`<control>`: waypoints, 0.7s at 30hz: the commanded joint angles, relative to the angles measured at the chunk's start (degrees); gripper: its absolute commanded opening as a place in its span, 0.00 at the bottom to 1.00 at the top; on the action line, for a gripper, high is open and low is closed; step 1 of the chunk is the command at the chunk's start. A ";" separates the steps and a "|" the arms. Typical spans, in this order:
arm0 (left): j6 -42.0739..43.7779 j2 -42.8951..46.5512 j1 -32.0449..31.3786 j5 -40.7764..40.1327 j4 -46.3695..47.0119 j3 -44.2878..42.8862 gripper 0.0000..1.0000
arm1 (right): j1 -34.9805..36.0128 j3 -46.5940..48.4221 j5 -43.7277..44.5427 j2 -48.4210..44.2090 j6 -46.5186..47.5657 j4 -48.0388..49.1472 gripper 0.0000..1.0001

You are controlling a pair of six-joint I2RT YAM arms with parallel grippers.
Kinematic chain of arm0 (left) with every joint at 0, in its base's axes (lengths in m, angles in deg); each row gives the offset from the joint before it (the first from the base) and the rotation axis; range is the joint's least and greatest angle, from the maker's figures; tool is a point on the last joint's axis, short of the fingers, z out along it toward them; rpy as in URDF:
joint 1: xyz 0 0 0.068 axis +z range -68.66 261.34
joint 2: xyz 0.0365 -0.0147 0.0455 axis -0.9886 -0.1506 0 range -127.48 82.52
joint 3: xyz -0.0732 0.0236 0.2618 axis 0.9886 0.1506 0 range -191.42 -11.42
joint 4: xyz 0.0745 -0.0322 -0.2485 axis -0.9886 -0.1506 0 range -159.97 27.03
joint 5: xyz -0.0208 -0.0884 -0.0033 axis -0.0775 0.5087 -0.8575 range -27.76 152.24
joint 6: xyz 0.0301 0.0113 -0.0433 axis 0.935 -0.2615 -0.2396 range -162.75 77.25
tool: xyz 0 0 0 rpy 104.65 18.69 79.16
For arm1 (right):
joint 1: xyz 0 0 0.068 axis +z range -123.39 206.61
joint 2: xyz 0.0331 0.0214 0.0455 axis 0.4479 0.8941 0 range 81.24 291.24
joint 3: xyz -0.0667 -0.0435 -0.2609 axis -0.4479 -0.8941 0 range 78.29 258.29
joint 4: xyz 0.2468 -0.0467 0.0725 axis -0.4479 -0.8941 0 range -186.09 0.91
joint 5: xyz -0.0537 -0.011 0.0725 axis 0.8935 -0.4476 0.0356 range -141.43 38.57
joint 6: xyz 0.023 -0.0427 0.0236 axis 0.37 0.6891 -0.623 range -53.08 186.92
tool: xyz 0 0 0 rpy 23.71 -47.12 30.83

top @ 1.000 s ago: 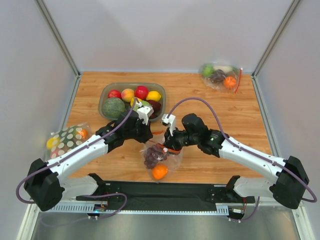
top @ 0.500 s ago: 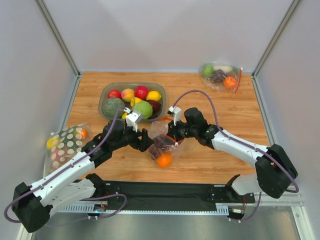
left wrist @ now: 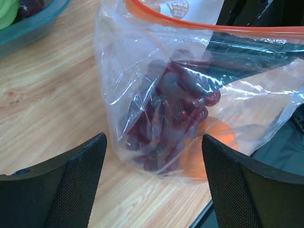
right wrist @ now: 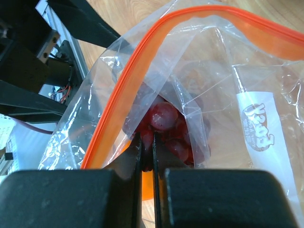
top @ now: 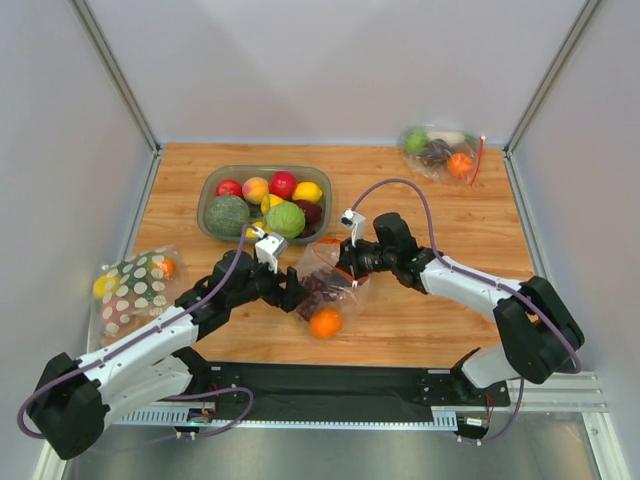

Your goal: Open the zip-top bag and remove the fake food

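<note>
The zip-top bag [top: 326, 282] stands open-mouthed at the table's middle front. Its orange zip strip [right wrist: 142, 57] curves across the top of the right wrist view. Inside lie the dark purple grape bunch [left wrist: 171, 114] and the small orange [top: 325, 322]. My right gripper [top: 346, 266] is shut on the bag's clear wall just under the strip and holds it up. Just left of the bag, my left gripper [top: 291, 293] is open and empty, its fingers [left wrist: 71, 180] either side of the bag's lower end without touching it. The light green fruit [top: 286, 218] lies in the bowl.
The grey-green bowl [top: 209, 193] at back left holds red apples, a lemon and a dark green squash [top: 228, 214]. A white polka-dot bag [top: 135, 281] lies at the left edge. Another clear bag of fruit [top: 438, 151] sits at the back right corner.
My left gripper has let go of the light green fruit into the bowl, opened, and drawn back and down beside the bag. The right gripper has carried the bag slightly towards the back.
</note>
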 commanded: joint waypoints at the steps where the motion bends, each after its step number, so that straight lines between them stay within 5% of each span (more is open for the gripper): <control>1: -0.90 -2.52 0.29 2.38 8.08 0.68 0.88 | -0.19 -0.02 -3.91 0.34 -1.55 5.01 0.00; 7: -1.87 -6.83 0.81 3.08 12.12 2.00 0.86 | -0.11 -0.19 -4.96 0.69 -1.82 5.27 0.00; 10: -2.05 -6.75 0.90 3.44 13.71 2.44 0.65 | -0.19 -0.28 -5.23 0.69 -2.00 5.36 0.00; 11: -2.14 -6.57 0.90 3.52 13.98 2.62 0.50 | -0.19 -0.54 -5.23 0.78 -2.08 5.45 0.00; 13: -1.96 -5.96 0.81 3.26 14.15 2.79 0.34 | -0.19 -0.72 -5.31 0.78 -2.26 5.54 0.00; 19: -1.52 -4.46 0.90 1.42 10.56 2.71 0.05 | -1.33 -2.03 -5.05 -1.15 -4.10 6.85 0.00; 21: -1.43 -3.94 0.90 0.45 8.80 2.79 0.03 | -2.12 -2.30 -5.23 -3.60 -4.89 7.30 0.00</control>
